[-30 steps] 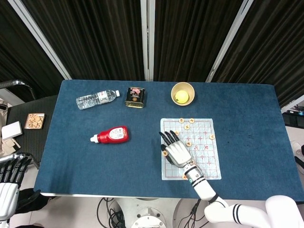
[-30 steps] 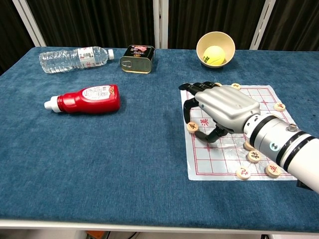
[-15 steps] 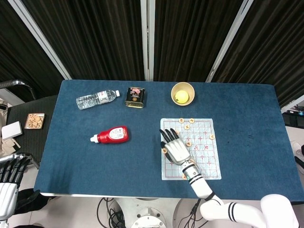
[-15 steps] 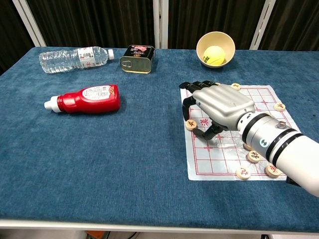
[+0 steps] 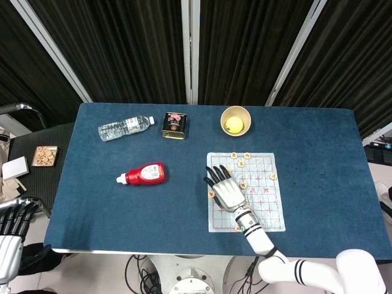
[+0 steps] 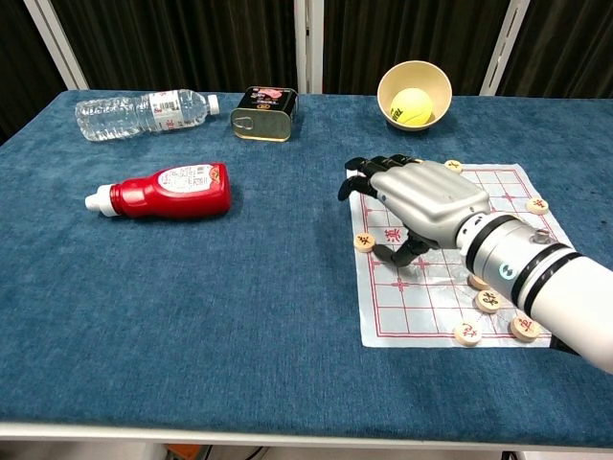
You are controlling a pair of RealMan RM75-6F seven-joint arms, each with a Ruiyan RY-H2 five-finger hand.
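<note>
While dark pleated curtains [image 5: 135, 43] with pale slanted bars fill the back of the room, a table [image 6: 192, 316] covered in blue cloth spreads across both views. On its right half lies a paper game board [image 6: 450, 287] printed with a red grid. The right hand [image 6: 421, 199] hovers palm down over the board's left edge, fingers spread and released, holding nothing. Just beside its fingertips, a round wooden game piece [image 6: 364, 241] sits at the board's left border, apart from the hand. More pieces are scattered on the board, some near the wrist [image 6: 488, 300] and some along the far edge [image 5: 243, 155].

Behind the board stands a cream bowl [image 6: 414, 93] with a yellow ball [image 6: 412, 103] inside. To the left, well apart from the hand, a red squeeze bottle [image 6: 168, 190] lies on its side, and beyond it a clear water bottle [image 6: 144, 112] also lies flat, next to a dark tin [image 6: 262, 113].

The left hand [image 5: 11, 236] hangs off the table at the head view's lower left corner, fingers extended and holding nothing. Nothing stands between the right hand and the nearest piece.
</note>
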